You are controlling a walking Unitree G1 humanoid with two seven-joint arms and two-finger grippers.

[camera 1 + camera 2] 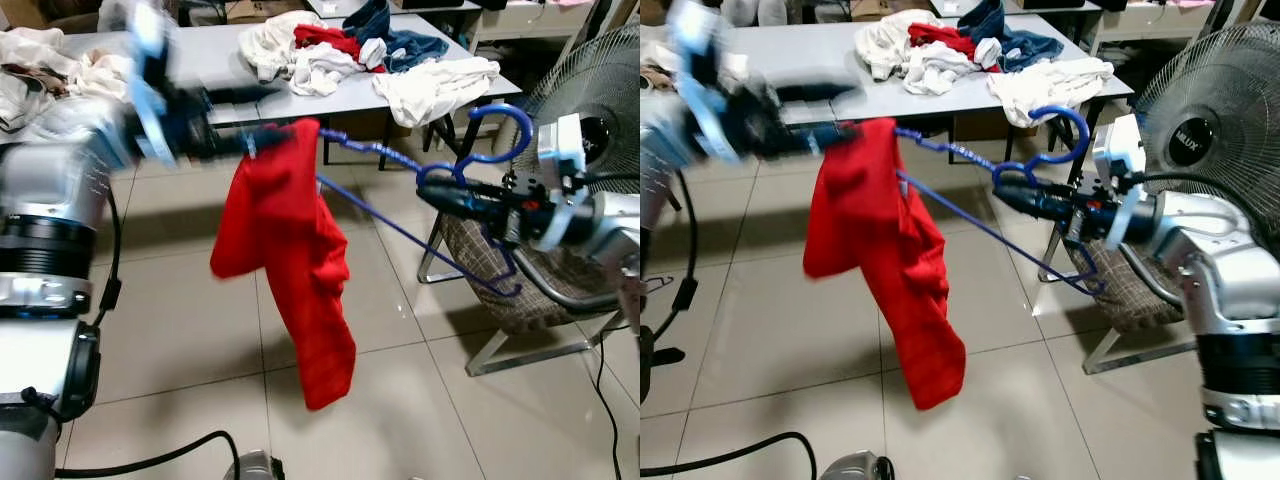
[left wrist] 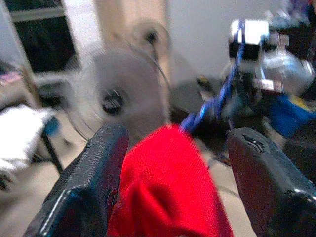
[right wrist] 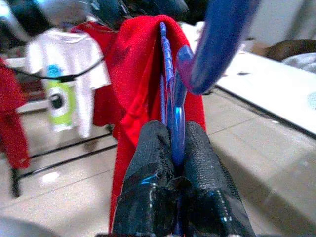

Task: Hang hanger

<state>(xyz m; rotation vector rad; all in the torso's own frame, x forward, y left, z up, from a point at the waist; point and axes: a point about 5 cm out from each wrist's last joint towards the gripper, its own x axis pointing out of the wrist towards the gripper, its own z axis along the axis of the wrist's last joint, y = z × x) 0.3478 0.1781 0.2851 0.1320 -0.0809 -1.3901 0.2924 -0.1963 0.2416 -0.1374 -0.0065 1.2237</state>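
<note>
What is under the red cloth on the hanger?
The blue hanger's left end goes under the red cloth and is covered there. Below the cloth: bare floor tiles.

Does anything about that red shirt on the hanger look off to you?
Yes. The red garment hangs bunched on one end of the blue hanger and droops lopsidedly, leaving the other arm bare. The right gripper pinches the hanger below its hook; the left gripper is open around the cloth.
</note>
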